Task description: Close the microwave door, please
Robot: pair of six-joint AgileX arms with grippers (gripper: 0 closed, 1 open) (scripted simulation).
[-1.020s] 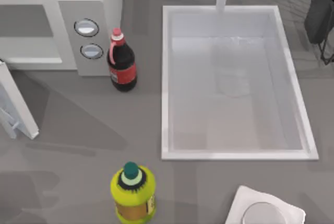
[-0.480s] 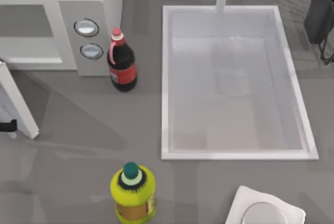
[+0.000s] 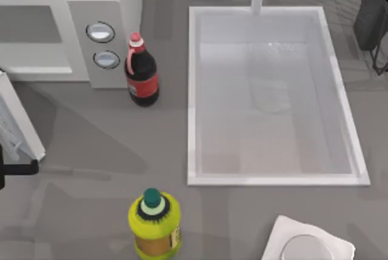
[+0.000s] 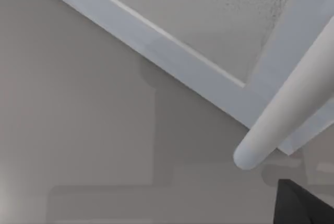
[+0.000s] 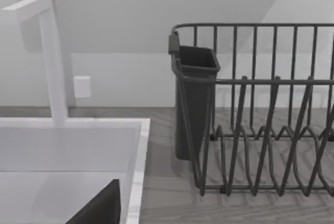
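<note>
Sink (image 3: pixel 194 90): a white basin fills the table's right half, with its faucet (image 5: pixel 49 51) at the far rim.
Microwave (image 3: pixel 103 5): a white box at the far left, its grey panel carrying two round dials and its cavity standing open.
Microwave door (image 3: pixel 21 120): a white-framed panel with a greyish window, swung wide out from the left edge toward the table's front; its slim white bar handle (image 4: pixel 284 109) runs close along the frame.
Open room: bare grey table (image 3: pixel 91 151) lies between the door and the cola bottle (image 3: pixel 141 72); the yellow bottle (image 3: pixel 155 222) stands near the front edge, well apart from both.
Left gripper (image 3: pixel 15 168): dark, at the left edge just beside the door's free end; whether its fingers are parted or closed cannot be told.
Dish rack (image 5: pixel 261 109): dark wire, beside the sink.
</note>
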